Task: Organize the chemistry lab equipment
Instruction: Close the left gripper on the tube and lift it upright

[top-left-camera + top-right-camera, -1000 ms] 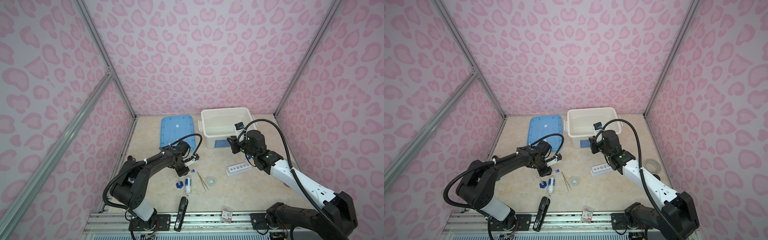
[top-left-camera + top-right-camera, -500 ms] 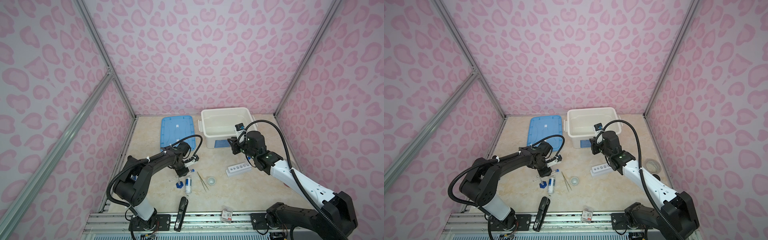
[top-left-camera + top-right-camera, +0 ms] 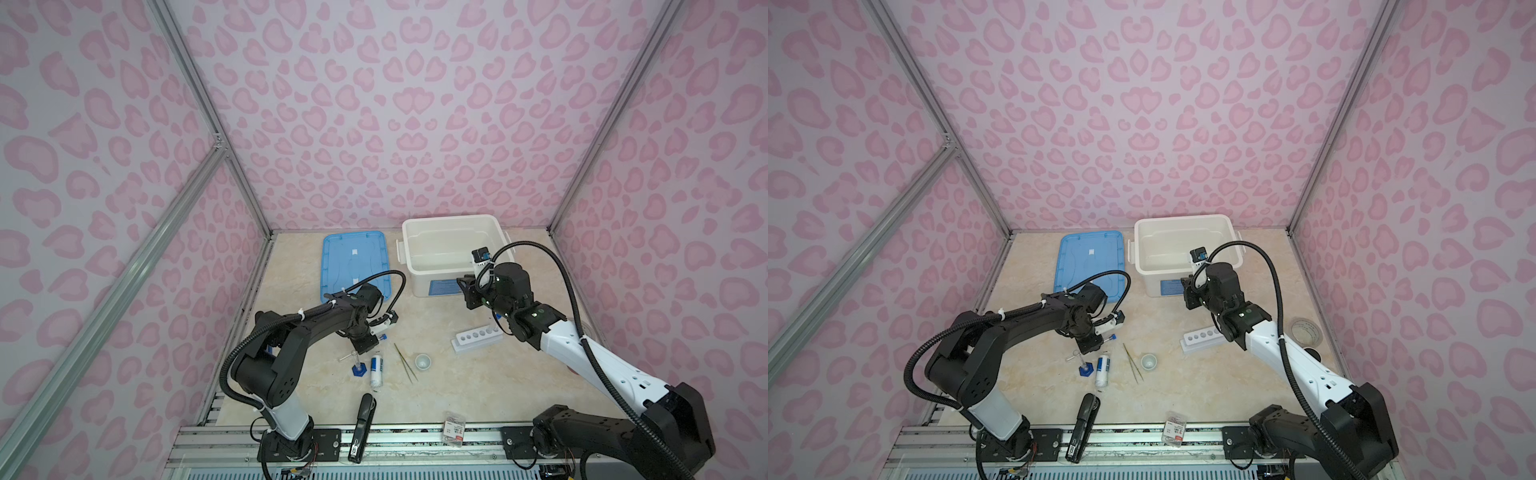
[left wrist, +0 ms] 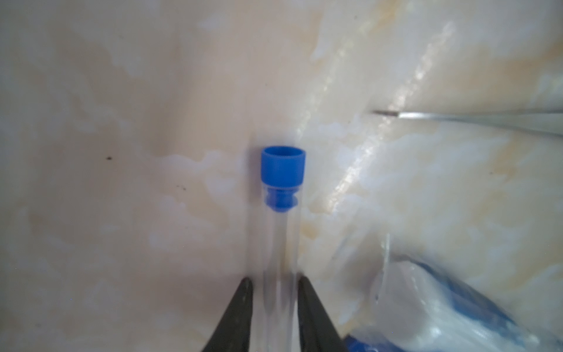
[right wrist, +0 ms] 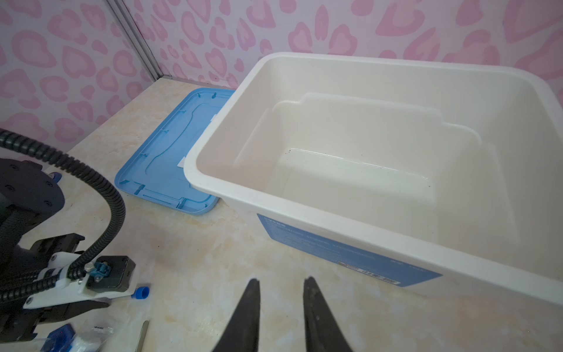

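My left gripper (image 4: 274,282) is closing on a clear thin tube (image 4: 280,243) with a blue cap (image 4: 283,164), low over the table. In both top views this gripper (image 3: 365,345) (image 3: 1090,345) hides most of the tube, and only the two ends show. Just in front lie the blue-based cylinder (image 3: 359,370), the white blue-labelled bottle (image 3: 376,368), the metal tweezers (image 3: 405,361) and the tiny white cup (image 3: 422,361). The white rack (image 3: 478,338) stands with a blue-capped tube in its right end hole. My right gripper (image 5: 281,280) (image 3: 467,293) hangs open above the table, before the white bin.
The white bin (image 3: 453,222) stands at the back with nothing in it, its blue lid (image 3: 353,257) flat to its left. A black stapler (image 3: 363,419) and a small packet (image 3: 453,428) lie at the front edge. A tape roll (image 3: 1306,330) sits behind the right arm.
The left jaws have narrowed around the blue-capped tube. The right arm has not moved.
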`<state>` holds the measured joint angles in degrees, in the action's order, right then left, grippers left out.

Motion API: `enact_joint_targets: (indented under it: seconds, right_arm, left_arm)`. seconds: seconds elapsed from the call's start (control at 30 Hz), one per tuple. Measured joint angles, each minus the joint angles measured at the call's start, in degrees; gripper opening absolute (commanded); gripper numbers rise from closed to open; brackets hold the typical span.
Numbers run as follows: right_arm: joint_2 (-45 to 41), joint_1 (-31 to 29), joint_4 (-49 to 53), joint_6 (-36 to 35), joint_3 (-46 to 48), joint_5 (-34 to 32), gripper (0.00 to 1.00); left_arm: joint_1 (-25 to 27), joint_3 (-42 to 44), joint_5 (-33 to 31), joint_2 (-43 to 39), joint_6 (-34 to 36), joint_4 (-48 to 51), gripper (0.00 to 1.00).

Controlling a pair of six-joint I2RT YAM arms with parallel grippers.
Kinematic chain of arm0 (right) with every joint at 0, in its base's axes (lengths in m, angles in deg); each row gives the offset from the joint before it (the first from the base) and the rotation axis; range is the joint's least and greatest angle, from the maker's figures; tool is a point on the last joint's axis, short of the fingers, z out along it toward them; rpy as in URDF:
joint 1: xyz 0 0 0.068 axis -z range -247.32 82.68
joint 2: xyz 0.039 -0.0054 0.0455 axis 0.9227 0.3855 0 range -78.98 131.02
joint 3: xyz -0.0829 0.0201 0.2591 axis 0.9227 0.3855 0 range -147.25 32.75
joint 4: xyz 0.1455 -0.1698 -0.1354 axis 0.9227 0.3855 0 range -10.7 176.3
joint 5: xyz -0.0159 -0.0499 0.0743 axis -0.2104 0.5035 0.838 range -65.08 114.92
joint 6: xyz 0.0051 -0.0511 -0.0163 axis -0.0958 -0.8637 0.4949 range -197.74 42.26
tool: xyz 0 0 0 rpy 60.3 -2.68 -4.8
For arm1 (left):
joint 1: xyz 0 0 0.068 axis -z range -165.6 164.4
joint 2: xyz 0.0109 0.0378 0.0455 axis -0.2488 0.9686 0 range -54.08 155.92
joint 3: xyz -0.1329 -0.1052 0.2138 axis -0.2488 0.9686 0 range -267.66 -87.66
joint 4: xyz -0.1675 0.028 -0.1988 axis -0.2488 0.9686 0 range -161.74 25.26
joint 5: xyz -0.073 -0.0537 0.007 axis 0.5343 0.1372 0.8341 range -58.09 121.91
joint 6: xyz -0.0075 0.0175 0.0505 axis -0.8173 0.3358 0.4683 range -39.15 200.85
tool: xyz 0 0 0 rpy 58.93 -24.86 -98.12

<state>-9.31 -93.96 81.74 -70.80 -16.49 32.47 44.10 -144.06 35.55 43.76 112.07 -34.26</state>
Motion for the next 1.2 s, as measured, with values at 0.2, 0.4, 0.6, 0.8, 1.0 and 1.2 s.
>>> enact_joint_targets:
  seconds: [0.2,0.4,0.6,0.8,1.0,1.2]
  right_arm:
    - [0.61,0.44,-0.20,0.00,0.00,0.22,0.25]
    - [1.42,0.52,-1.09,0.00,-0.13,0.81,0.25]
    - [1.73,0.55,-1.29,0.00,-1.18,1.20,0.25]
    - [1.95,0.55,-0.98,0.00,-2.21,1.49,0.25]
    - [0.98,0.55,0.31,-0.02,-3.30,1.49,0.25]
    - [-0.98,0.55,0.42,0.70,-2.89,1.70,0.25]
  left_arm:
    - [-0.02,-0.44,-0.48,0.46,0.00,0.15,0.18]
    - [-0.02,-0.44,-0.57,0.22,0.00,0.15,0.14]
    - [-0.22,-0.44,-0.46,-1.42,0.02,-0.11,0.14]
    - [-0.76,-0.28,-0.28,-4.24,0.00,-1.60,0.14]
    - [-1.38,-1.40,1.29,-8.31,-0.22,-2.51,0.14]
    - [-2.32,-2.89,3.98,-12.41,-0.37,-3.89,0.14]
